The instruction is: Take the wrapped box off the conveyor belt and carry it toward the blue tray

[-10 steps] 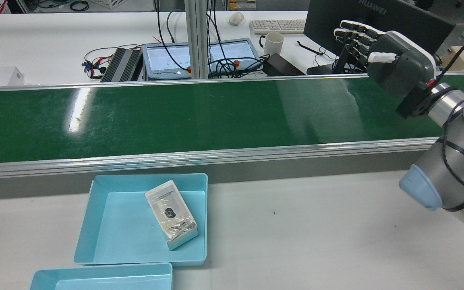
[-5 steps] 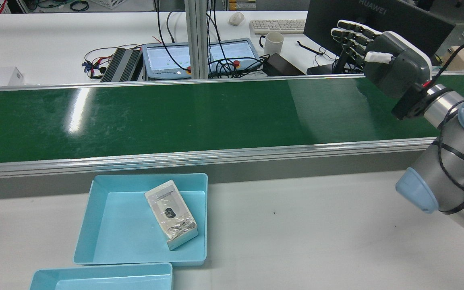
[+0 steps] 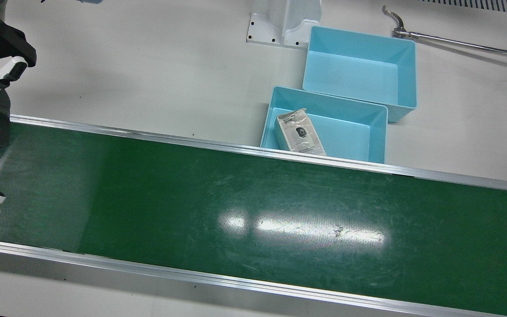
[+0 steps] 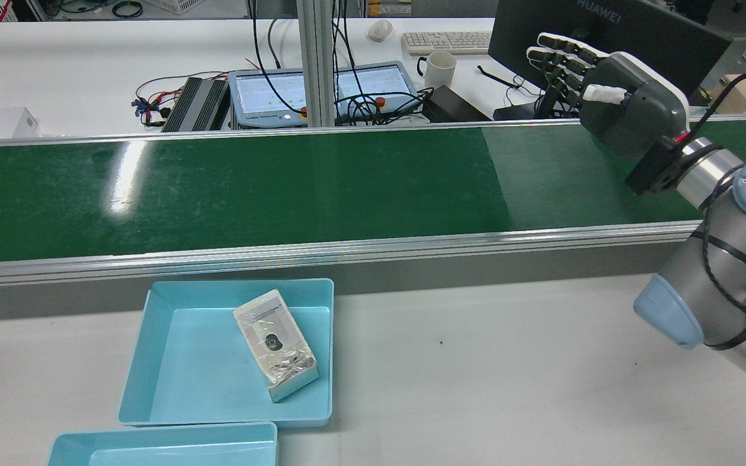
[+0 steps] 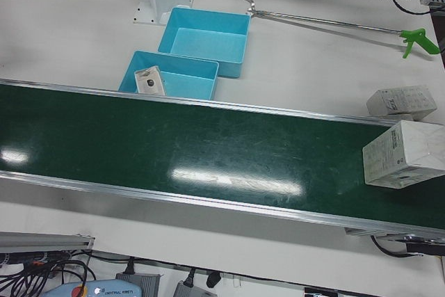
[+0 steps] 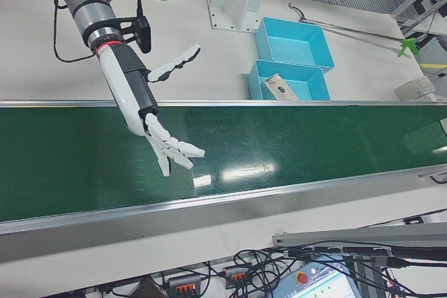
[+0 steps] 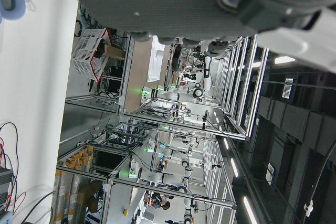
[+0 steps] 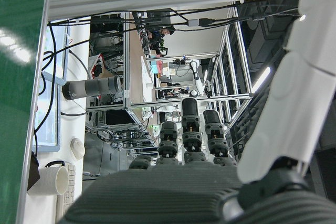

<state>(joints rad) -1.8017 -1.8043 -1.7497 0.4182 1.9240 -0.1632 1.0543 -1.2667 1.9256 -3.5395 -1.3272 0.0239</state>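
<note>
One wrapped box lies on the green conveyor belt at its left end, seen only in the left-front view. Another wrapped box lies tilted inside the blue tray beside the belt; in the front view this box sits in the tray's left part. My right hand hovers open over the belt's right end, fingers stretched out and spread, holding nothing. The left hand shows only as a grey palm in its own view, far from the boxes.
A second blue tray stands against the first, toward the robot. A further box rests on the table past the belt's left end. A long reach tool lies on the table. A monitor and mug stand beyond the belt.
My right hand has drifted slightly left and farther across the belt. A shade edge on the belt has shifted right. The box in the tray has not moved.
</note>
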